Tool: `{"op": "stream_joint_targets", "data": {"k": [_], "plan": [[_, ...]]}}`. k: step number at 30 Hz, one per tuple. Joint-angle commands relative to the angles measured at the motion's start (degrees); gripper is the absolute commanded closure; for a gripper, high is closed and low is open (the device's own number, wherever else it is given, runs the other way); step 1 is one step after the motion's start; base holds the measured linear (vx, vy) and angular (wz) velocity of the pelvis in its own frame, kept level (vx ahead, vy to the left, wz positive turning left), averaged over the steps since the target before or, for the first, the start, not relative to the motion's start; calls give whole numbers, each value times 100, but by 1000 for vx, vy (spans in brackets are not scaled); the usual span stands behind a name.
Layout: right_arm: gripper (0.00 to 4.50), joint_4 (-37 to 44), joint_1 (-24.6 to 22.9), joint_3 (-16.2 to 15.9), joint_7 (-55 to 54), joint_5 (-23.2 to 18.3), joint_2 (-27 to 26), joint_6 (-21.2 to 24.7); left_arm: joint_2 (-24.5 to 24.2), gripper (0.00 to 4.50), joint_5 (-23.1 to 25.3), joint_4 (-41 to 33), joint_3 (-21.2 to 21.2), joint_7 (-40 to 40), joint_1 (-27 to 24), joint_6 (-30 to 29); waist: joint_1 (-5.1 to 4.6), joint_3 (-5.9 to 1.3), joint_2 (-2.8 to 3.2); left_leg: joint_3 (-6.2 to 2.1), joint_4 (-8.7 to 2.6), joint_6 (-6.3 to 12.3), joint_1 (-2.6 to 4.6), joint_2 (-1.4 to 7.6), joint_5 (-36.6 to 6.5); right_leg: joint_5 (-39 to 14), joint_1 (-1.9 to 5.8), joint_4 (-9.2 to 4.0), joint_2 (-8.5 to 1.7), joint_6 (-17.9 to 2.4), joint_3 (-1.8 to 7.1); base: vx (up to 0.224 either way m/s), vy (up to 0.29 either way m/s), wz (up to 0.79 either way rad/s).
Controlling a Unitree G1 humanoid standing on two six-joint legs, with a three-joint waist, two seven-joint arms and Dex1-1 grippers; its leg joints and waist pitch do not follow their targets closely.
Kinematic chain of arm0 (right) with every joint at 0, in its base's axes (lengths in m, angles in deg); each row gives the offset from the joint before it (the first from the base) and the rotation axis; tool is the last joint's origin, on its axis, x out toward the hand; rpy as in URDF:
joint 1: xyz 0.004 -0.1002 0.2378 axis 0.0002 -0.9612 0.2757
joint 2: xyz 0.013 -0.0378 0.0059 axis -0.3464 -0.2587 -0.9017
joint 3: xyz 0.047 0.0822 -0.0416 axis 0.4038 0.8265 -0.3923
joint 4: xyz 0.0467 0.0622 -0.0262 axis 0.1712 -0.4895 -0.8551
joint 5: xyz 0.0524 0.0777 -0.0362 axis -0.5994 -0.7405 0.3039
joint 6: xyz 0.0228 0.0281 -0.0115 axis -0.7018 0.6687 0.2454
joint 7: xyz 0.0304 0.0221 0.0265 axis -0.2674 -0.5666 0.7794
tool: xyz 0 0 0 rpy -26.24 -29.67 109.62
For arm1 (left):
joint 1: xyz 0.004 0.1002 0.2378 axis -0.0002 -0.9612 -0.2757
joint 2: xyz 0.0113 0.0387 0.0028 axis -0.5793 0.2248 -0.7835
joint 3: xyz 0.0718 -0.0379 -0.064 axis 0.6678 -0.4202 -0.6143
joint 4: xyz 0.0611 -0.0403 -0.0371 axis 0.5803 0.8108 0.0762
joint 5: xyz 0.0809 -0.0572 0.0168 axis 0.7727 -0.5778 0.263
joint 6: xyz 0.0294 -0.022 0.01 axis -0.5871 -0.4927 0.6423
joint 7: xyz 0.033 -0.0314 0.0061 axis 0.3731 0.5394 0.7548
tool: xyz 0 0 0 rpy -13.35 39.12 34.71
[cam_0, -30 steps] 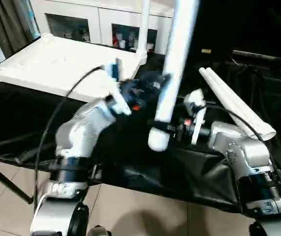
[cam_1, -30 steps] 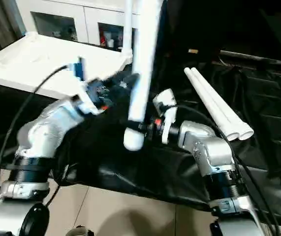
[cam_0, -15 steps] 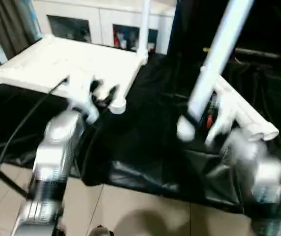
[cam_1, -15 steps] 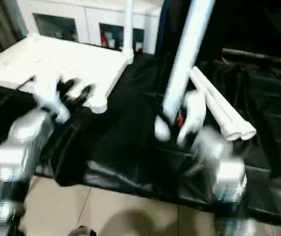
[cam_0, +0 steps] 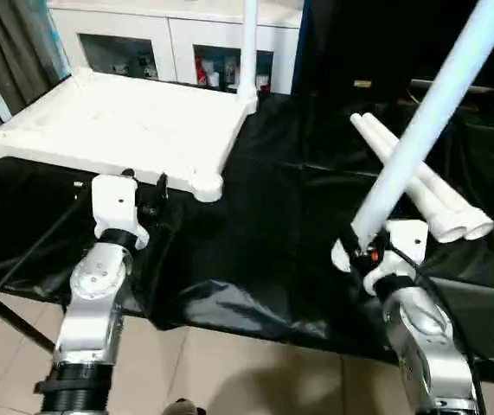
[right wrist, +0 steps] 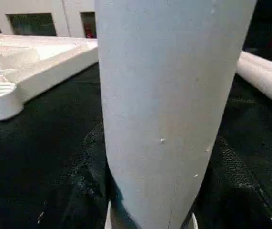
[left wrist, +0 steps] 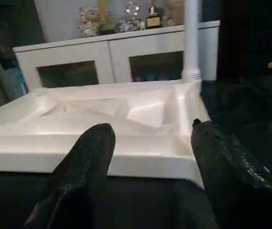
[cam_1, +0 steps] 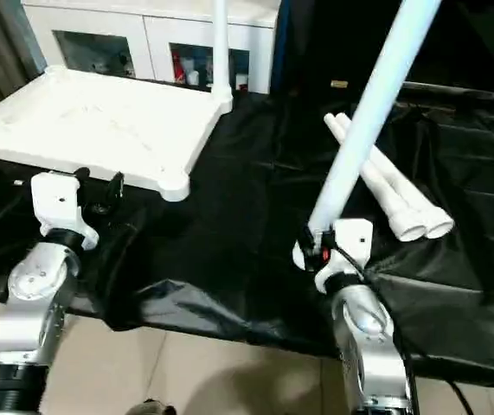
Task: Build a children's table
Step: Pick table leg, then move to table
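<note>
Risk of the long white leg (cam_0: 428,121), clamped low by the right gripper (cam_0: 359,251) and leaning toward 1 o'clock, swinging wide of the tabletop (cam_0: 117,121) at 10 o'clock or striking its corner socket (cam_0: 205,184) while the left gripper (left wrist: 150,157) hangs open and empty.
</note>
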Motion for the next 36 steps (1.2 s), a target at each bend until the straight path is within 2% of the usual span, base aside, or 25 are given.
{"op": "stream_joint_targets", "data": {"k": [1, 2, 6, 11, 13, 15, 17, 18, 19, 20, 21, 22, 23, 24, 25, 26, 27, 29, 30, 31, 32, 33, 34, 35, 36], "plan": [[262, 90, 94, -33, -47, 60, 28, -153, -28, 153, 44, 66, 39, -23, -40, 66, 3, -395, 16, 25, -379, 1173, 148, 78, -1309, -1576, 149, -526, -242, -956, 105, -5, 107, 7], [262, 79, 104, -31, -37, 59, 28, -162, -25, 153, 51, 61, 48, -34, -48, 70, -15, -401, -43, 51, -386, 1300, 143, 66, -1273, -1439, 151, -531, -243, -904, 81, -9, 116, 5], [262, 131, 121, -41, 161, -172, -31, -73, -74, 153, 95, 51, 126, -113, -108, 120, -3, -420, -8, 88, -381, 1644, 192, 74, -1393, -1365, 108, -595, -371, -578, 85, -17, 118, 10], [262, 83, 144, -95, 165, -168, -43, -65, -194, 153, 72, 77, 88, -196, -171, 143, -22, -415, -40, 76, -445, 1660, 225, 54, -1746, -1714, 67, -673, -449, -160, 30, -34, 118, 5], [262, 35, 167, -109, 162, -154, -62, -66, -239, 153, 2, 58, 59, -293, -210, 114, -128, -393, 17, 72, -613, 1492, 282, 9, -2270, -1852, 38, -647, -287, 43, -152, -63, 120, 1], [262, 16, 183, -81, 163, -227, -104, -19, -257, 153, -25, 30, 75, -354, -238, 107, -304, -361, 113, 146, -877, 1013, 370, -41, -3095, -1757, -55, -406, 57, 71, -485, -64, 102, 4], [262, 21, 184, -88, 160, -252, -101, -3, -258, 153, -27, 19, 84, -352, -250, 91, -377, -320, 130, 303, -1098, 627, 261, -20, -3734, -1358, 37, -57, 150, -114, -731, -76, 71, 10], [262, 22, 184, -90, 158, -252, -100, 1, -252, 153, -24, 16, 89, -346, -247, 86, -386, -303, 100, 576, -1039, 196, 462, 171, -4073, -1529, -76, -55, 1, -269, -688, -79, -7, 10], [262, 22, 184, -90, 158, -252, -100, 1, -252, 153, -24, 16, 89, -346, -247, 86, -377, -232, -60, 704, -895, -51, 482, 136, -4345, -2198, -238, -384, -93, -323, -644, -79, -7, 10], [262, 22, 182, -89, 161, -259, -100, 9, -249, 153, -26, 13, 104, -341, -245, 88, -291, -227, -144, 628, -140, -268, 850, 133, -4454, -3673, -522, -947, -585, -266, -319, -73, 2, 3], [262, 18, 179, -83, 164, -268, -98, 19, -246, 153, -25, 13, 118, -337, -242, 86, -227, -168, -260, 87, 574, 191, 474, 238, -3272, -4984, -131, -1413, -1646, 104, 512, -50, 146, -43], [262, 14, 172, -82, 168, -271, -87, 17, -246, 153, -28, 16, 129, -340, -238, 76, -290, -144, -248, -239, 707, 302, 83, 251, -2406, -5550, 215, -1301, -1888, 166, 613, -50, 146, -43], [262, 13, 170, -82, 168, -271, -85, 17, -246, 153, -29, 16, 130, -341, -238, 74, -350, -60, -145, -590, 707, 250, -112, 99, -1705, -5996, 421, -1315, -1866, 230, 62, -11, 248, -80], [262, 12, 171, -87, 161, -268, -84, 17, -254, 153, -35, 17, 128, -352, -236, 69, -498, -68, 0, -519, 156, 259, 225, -54, -2907, -5610, 243, -1046, -1066, 248, -618, -48, 260, -31], [262, 13, 171, -87, 160, -269, -86, 19, -256, 153, -36, 17, 127, -357, -235, 68, -670, -106, 105, -367, -294, 208, 322, -82, -3983, -4680, 159, -667, -432, 162, -1009, -48, 260, -31], [262, 16, 173, -87, 155, -276, -94, 27, -265, 153, -40, 17, 123, -375, -231, 62, -844, -53, 244, -320, -1088, 190, -98, -84, -5399, -1780, 625, 665, 99, -338, -1178, -154, 245, 4], [262, 12, 177, -85, 151, -281, -100, 33, -270, 153, -46, 21, 123, -389, -225, 57, -808, -63, 332, -126, -994, 258, 144, -218, -5005, -546, 439, 728, 229, -637, -1269, -117, 178, -7], [262, 5, 181, -84, 147, -290, -104, 41, -279, 153, -54, 30, 132, -407, -215, 53, -897, -123, 291, -406, -950, 289, 351, -70, -4530, -858, 555, 474, 12, -520, -1027, -67, 151, -14], [262, 6, 181, -88, 142, -293, -111, 44, -287, 153, -56, 35, 138, -419, -207, 48, -689, -490, -345, -500, -70, -61, -69, -51, -2703, -2173, 896, -258, -1220, 223, -68, -46, 143, -26], [262, 9, 183, -96, 134, -302, -115, 47, -296, 153, -58, 41, 146, -425, -196, 44, -443, -454, -311, -659, 766, 76, -185, -164, -1752, -2367, 738, -744, -1837, 349, 301, -46, 143, -26], [262, 10, 183, -100, 130, -307, -119, 49, -300, 153, -58, 43, 148, -426, -192, 42, -542, -443, -250, -910, 1139, 96, -628, -342, -1074, -1232, 938, -599, -1773, 365, 271, -65, 170, -33], [262, 13, 181, -105, 127, -311, -123, 53, -302, 153, -61, 41, 151, -426, -190, 38, -429, -376, -191, -894, 1087, -103, -603, -311, -947, -856, 852, -598, -1653, 151, 54, -59, 201, -33], [262, 18, 176, -111, 128, -308, -138, 59, -308, 153, -70, 27, 158, -427, -189, 24, -326, -324, -175, -839, 895, -268, -341, -246, -893, -841, 654, -684, -1418, -728, -125, -59, 201, -33], [262, 14, 179, -109, 131, -297, -151, 60, -314, 153, -70, 27, 162, -418, -179, 7, -267, -318, -84, -753, 419, 56, -178, -169, -477, -1457, 679, -721, -1084, -1470, -362, -52, 263, -12], [262, 13, 180, -109, 132, -296, -152, 60, -314, 153, -70, 27, 163, -417, -178, 6, -312, -338, 135, -724, -170, 884, -21, -92, 106, -1602, 698, -587, -572, -1691, -475, -27, 307, 6]]}}
